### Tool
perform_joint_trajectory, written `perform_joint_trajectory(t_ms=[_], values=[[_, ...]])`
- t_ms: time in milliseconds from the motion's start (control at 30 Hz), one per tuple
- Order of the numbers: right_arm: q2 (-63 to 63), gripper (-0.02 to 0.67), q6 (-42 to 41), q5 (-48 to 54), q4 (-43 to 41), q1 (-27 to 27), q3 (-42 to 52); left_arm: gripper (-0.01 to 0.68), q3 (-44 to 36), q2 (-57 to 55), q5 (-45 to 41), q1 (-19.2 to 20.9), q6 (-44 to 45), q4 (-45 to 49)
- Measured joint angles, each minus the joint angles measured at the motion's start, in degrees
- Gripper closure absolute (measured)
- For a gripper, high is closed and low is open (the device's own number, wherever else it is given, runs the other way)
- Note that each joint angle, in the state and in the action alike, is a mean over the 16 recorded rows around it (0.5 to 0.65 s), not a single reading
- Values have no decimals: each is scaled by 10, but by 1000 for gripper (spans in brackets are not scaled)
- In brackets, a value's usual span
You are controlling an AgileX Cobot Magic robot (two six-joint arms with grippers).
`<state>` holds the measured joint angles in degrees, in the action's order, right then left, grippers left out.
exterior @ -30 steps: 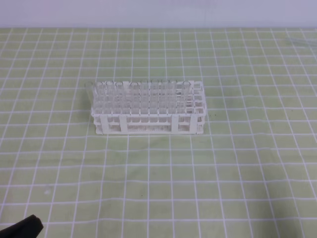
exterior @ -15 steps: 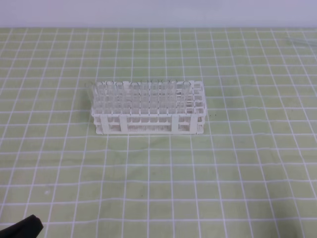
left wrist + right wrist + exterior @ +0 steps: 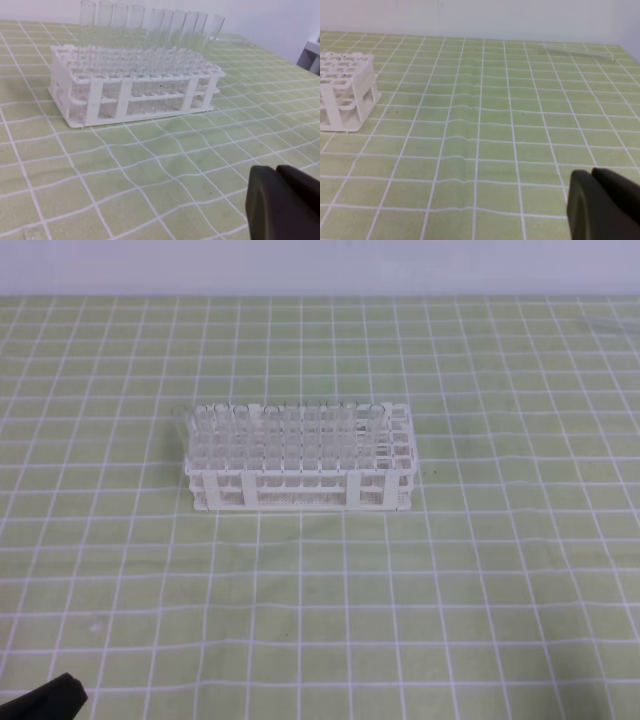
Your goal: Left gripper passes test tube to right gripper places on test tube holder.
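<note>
The white test tube holder (image 3: 298,472) stands mid-table with several clear tubes upright in its front row; the left wrist view shows it close up (image 3: 135,87). One test tube (image 3: 577,50) lies flat on the mat far from the rack, seen faintly behind the rack's right end in the left wrist view (image 3: 234,38). My left gripper (image 3: 276,171) is shut and empty, at the front left corner of the mat, well short of the rack. My right gripper (image 3: 592,175) is shut too, holding nothing, well short of the lying tube.
A green mat with a white grid (image 3: 450,590) covers the table up to a pale back wall. A black part of the left arm (image 3: 45,702) shows at the bottom left corner of the exterior view. The rack's right end (image 3: 345,90) sits at the left of the right wrist view.
</note>
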<state>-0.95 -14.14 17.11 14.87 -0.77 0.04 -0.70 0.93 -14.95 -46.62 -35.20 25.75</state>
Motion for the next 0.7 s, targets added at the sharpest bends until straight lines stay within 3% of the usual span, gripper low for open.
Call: perform_joint_trajectory(t_ms=[200,300,700], values=[[0,665,0,-1,0,0,0,675,0,0,1,12,0,5],[0,665,0,-1,0,0,0,675,0,0,12,43,-1,7],[0,666,0,-2,0,0,0,675,1,2,100,265,-2,11]])
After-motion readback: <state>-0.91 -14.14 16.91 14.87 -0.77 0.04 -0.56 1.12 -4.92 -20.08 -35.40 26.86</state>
